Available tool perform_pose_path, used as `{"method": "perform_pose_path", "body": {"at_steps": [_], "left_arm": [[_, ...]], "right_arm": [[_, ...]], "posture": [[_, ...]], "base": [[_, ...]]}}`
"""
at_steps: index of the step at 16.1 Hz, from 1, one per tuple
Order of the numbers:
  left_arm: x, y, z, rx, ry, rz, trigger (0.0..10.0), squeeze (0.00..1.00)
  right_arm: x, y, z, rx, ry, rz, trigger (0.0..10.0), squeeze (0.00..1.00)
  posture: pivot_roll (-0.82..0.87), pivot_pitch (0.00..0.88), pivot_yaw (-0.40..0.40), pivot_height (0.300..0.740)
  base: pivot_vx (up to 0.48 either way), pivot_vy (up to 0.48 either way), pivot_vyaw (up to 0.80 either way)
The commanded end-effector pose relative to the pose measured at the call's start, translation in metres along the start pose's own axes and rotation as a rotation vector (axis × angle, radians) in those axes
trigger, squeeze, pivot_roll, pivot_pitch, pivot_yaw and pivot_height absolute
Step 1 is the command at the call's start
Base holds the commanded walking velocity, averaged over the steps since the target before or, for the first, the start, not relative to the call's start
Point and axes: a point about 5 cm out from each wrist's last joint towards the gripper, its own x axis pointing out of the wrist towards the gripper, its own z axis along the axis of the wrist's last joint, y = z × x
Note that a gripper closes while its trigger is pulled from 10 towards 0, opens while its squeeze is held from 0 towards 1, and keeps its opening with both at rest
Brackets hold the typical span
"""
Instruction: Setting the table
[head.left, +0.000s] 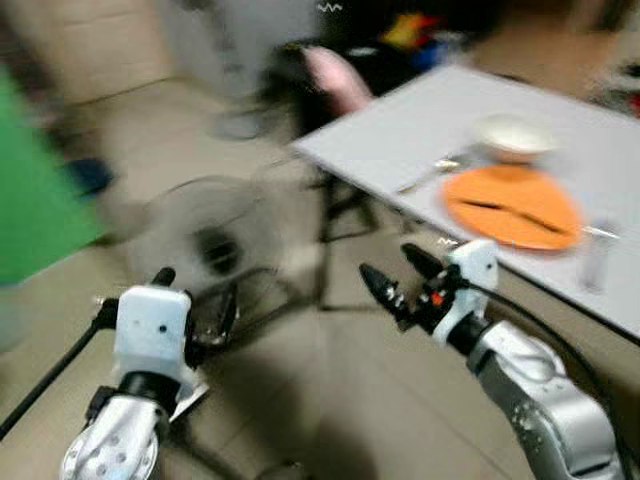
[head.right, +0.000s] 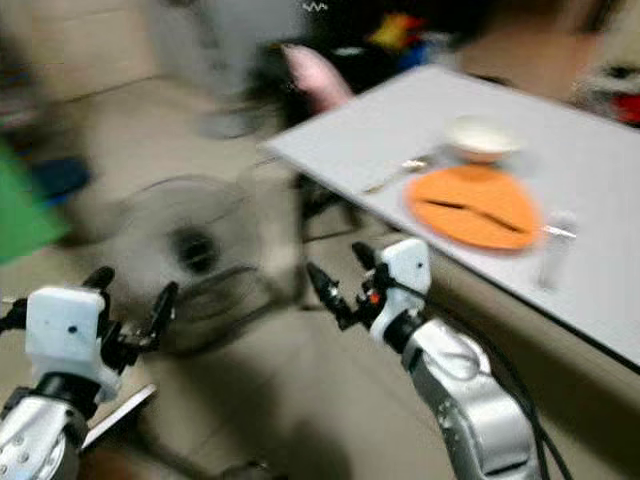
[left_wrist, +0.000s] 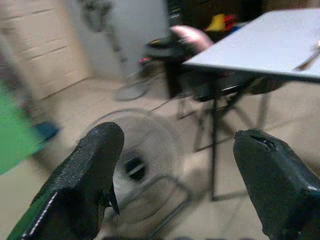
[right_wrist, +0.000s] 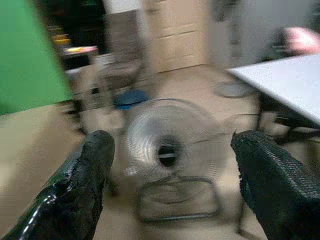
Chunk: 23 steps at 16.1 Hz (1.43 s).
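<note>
Both pincers (head.left: 395, 275) (head.right: 130, 310) gape empty above the floor (head.left: 330, 380) beside the grey table (head.left: 420, 130).

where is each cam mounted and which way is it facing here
Left eye view: head, looking down; both arms, left gripper, right gripper, table with orange plate.
Right eye view: head, same scene; bowl behind the plate.
Left wrist view: between open fingers toward floor fan.
Right wrist view: between open fingers, also toward the fan.
Shared: fan and table.
</note>
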Motion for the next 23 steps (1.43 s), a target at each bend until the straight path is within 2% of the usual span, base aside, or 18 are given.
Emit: {"method": "perform_pose_path", "body": {"at_steps": [1,3,5,8,9,13,18,23], "left_arm": [[-0.002,0.0,0.002,0.003,-0.008,0.011,10.0,0.0],[-0.002,0.002,0.001,-0.017,0.003,0.024,10.0,0.0],[0.0,0.006,-0.002,-0.055,0.027,0.051,10.0,0.0],[0.007,0.014,0.002,-0.013,-0.001,0.046,10.0,0.0],[0.012,0.016,0.003,0.025,-0.013,0.023,10.0,0.0],[0.023,0.022,0.008,0.056,-0.033,0.004,10.0,0.0],[0.029,0.026,0.011,0.044,-0.045,0.004,10.0,0.0],[0.029,0.028,0.014,0.02,-0.064,0.016,10.0,0.0]], "right_arm": [[-0.001,-0.002,0.003,-0.011,-0.013,-0.002,10.0,0.0],[-0.001,-0.002,0.001,-0.008,-0.015,-0.007,10.0,0.0],[-0.001,-0.006,0.0,0.052,-0.02,-0.053,10.0,0.0],[-0.005,-0.01,0.0,0.072,-0.062,-0.171,10.0,0.0],[-0.007,-0.012,-0.001,0.072,-0.073,-0.218,10.0,0.0],[-0.007,-0.015,0.001,0.089,-0.09,-0.286,10.0,0.0],[-0.001,-0.009,0.003,0.104,-0.083,-0.263,10.0,0.0],[0.004,-0.009,0.008,0.091,-0.082,-0.239,10.0,0.0]], "posture": [[0.02,0.0,0.032,0.74],[0.02,0.0,0.033,0.74],[0.02,0.0,0.035,0.74],[0.01,0.0,0.045,0.74],[0.01,0.0,0.045,0.74],[0.0,0.0,0.055,0.74],[0.0,0.0,0.041,0.74],[0.01,0.0,0.027,0.74]], "base": [[0.0,-0.48,0.8],[0.0,-0.48,0.8],[0.0,0.24,0.0],[0.0,0.48,0.0],[0.0,0.48,0.0],[0.0,0.48,0.0],[0.0,0.48,0.0],[0.0,0.384,0.0]]}}
